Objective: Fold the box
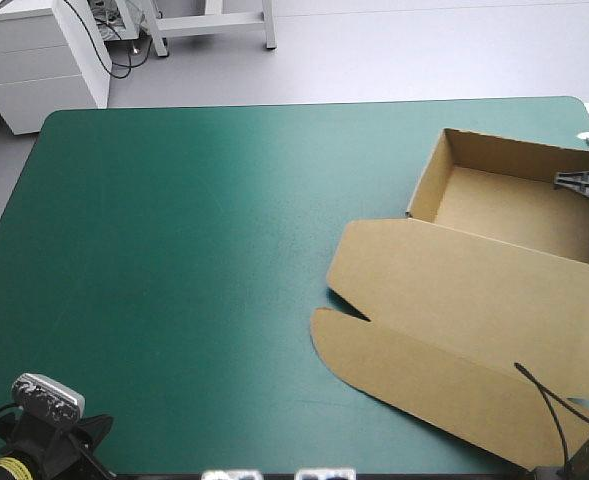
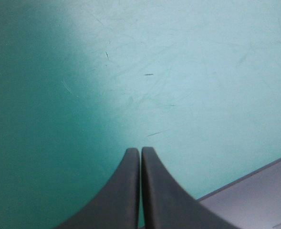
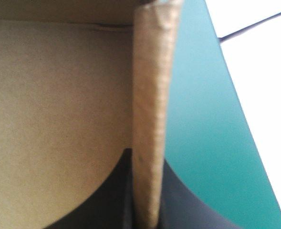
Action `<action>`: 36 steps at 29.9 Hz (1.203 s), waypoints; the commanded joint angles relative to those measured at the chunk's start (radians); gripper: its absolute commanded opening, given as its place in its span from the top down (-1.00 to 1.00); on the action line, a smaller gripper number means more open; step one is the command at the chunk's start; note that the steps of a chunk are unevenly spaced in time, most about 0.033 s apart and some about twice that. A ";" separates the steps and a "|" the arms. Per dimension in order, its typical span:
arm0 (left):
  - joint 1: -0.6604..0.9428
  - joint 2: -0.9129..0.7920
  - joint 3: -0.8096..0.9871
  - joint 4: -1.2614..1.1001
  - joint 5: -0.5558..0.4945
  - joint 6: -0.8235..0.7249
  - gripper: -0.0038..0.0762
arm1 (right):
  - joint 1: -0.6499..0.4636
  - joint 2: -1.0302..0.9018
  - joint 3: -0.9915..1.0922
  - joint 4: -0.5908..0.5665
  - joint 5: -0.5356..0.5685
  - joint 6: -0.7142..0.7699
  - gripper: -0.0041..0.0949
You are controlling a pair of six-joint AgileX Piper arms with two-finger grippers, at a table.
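1. The box lies in the right half of the high view. Its open tray sits in the upper right of the frame, and the lid lies flat on the teal-green desk, reaching toward the lower right.
2. The long axis runs from the tray near the far right corner down to the lid's rounded front flap near the bottom edge, slanting slightly across the frame.
3. The right tool is at the tray's right-hand wall. Its black fingers are nearly closed with that upright board between them, one inside the tray and one outside.
4. The left tool is pressed together with nothing in it, over bare desk in the lower left of the high view. It is well apart from the box, which lies away to its right.
5. Judgement: the right arm is far nearer and already holds the work. Any help from the left arm means a long reach across to the lid's near flap.
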 commanded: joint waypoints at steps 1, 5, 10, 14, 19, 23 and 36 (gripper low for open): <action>-0.008 0.012 -0.022 -0.006 -0.046 -0.003 0.92 | -0.104 -0.059 -0.023 -0.065 0.008 -0.014 0.96; -0.008 0.012 -0.022 0.001 -0.046 -0.003 0.92 | -0.198 -0.040 -0.023 -0.134 -0.013 -0.008 0.96; -0.008 0.012 -0.022 0.003 -0.046 -0.003 0.92 | -0.257 0.001 -0.023 -0.122 -0.005 -0.015 0.87; -0.008 0.012 -0.022 0.003 -0.044 -0.003 0.92 | -0.261 0.028 -0.023 -0.117 0.008 -0.019 0.53; -0.008 0.012 -0.022 0.049 -0.044 -0.003 0.92 | -0.259 0.028 -0.027 -0.043 -0.016 -0.161 0.11; -0.008 0.012 -0.022 0.115 -0.044 -0.003 0.92 | -0.259 0.002 -0.039 -0.009 0.012 -0.169 0.07; -0.008 0.012 -0.022 0.122 -0.044 -0.003 0.92 | -0.256 -0.309 -0.025 0.478 0.012 -0.275 0.19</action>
